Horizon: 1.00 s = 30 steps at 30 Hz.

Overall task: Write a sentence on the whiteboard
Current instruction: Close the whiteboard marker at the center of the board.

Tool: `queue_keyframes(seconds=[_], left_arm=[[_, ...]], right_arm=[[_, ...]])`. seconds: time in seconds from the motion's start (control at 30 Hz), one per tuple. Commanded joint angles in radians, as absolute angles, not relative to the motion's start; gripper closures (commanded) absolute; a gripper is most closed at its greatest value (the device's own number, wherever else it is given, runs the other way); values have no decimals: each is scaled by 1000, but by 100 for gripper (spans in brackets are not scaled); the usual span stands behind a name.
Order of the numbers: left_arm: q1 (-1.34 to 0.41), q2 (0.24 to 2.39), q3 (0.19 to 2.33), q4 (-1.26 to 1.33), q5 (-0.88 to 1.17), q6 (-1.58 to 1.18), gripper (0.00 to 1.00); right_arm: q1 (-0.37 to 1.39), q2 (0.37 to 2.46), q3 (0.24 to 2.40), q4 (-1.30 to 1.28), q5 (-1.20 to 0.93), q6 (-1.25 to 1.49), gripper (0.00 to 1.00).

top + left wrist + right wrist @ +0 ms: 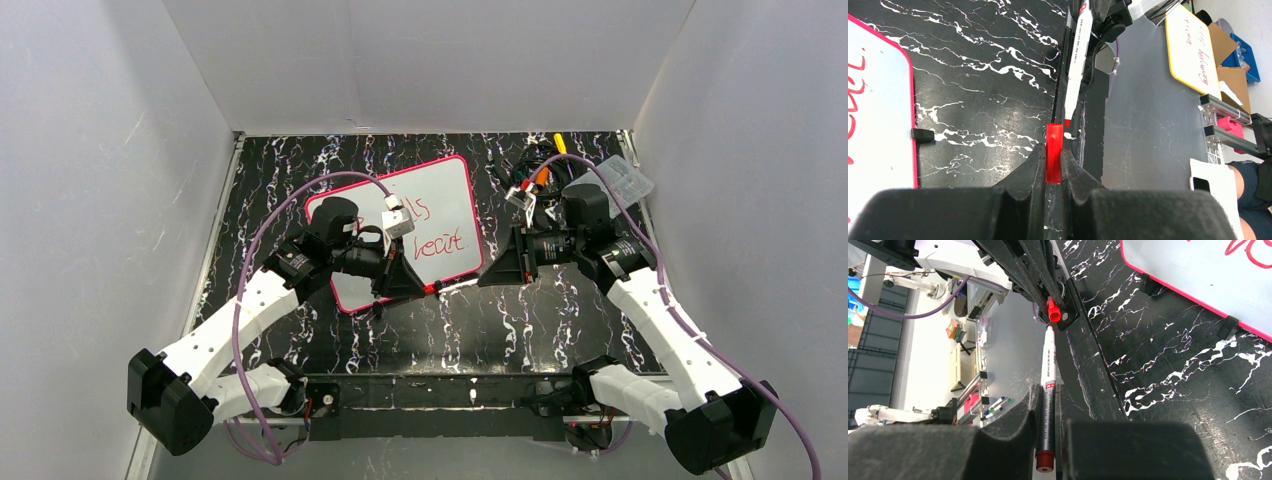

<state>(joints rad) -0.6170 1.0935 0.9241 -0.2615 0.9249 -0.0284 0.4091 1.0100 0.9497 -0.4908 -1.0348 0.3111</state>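
Pinching marker (1048, 355) lengthwise, right claw (1048, 392) points tip left at red cap (1053, 135) pinched in left claw (1053, 156).

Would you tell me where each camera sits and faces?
Top external: overhead, from behind, looking down at the whiteboard; left arm and right arm show.
Left wrist: behind the left gripper, facing the marker; fingers pinch the cap.
Right wrist: behind the right gripper, facing the cap; fingers hold the marker.
Wrist views share cap, marker, whiteboard.
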Motion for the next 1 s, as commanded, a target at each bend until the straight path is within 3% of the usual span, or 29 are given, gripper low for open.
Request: queue_keyframes(seconds=[0.0, 0.97], left_arm=[[-614, 1093, 919, -258, 960, -35, 100], [-614, 1088, 920, -289, 977, -5, 100]], right_arm=[[419, 1011, 945, -437, -1036, 320, 99], [422, 1012, 944, -431, -1034, 325, 99]])
